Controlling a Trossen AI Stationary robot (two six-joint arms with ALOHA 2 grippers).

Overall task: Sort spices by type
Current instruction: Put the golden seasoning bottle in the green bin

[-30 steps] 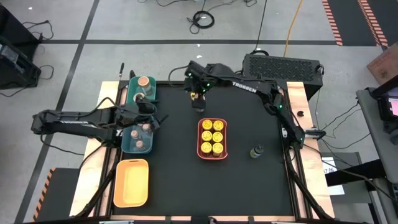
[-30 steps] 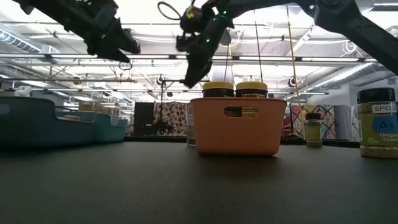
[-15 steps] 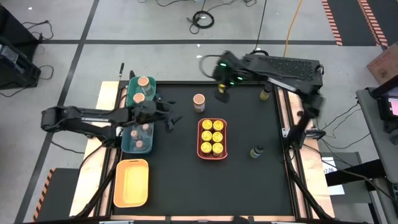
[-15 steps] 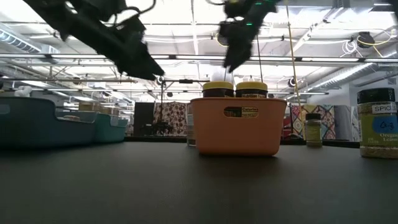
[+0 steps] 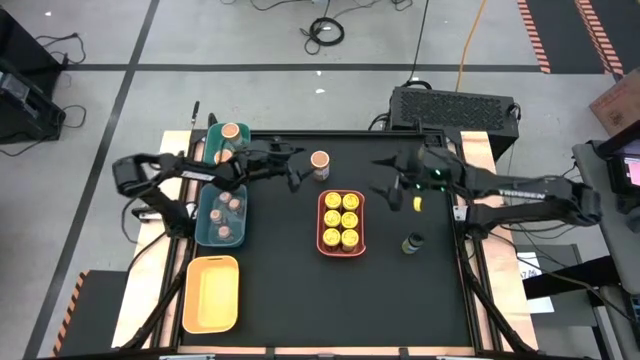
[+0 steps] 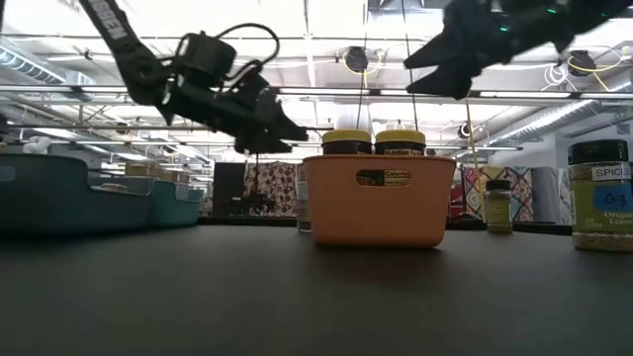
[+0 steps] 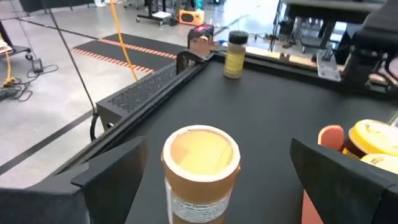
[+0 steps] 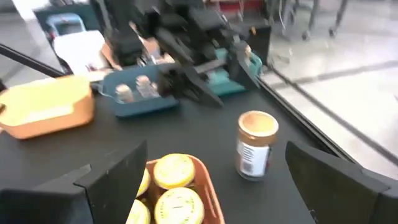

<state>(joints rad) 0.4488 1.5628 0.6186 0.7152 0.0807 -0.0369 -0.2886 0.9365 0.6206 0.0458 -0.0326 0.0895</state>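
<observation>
On black tabletop (image 5: 280, 270), tan-lidded jar (image 5: 320, 160) stands just beyond left hand (image 5: 293, 176), fingers apart.

Tabletop (image 5: 290, 290): a black mat under me, edged by pale wood on both sides.
Coral tray (image 5: 341, 248): near the mat's middle, long sides running front to back.
Teal tray (image 5: 207, 225): at my left edge.
Green tray (image 5: 212, 152): just behind the teal one, at the back left corner.
Yellow tray (image 5: 211, 293): in front of the teal one, near the front left corner.
Black box (image 5: 455, 106): vented top, just behind the tabletop's back right edge.
Floor (image 5: 250, 40): grey, with dark lines, striped tape and loose cables.
</observation>
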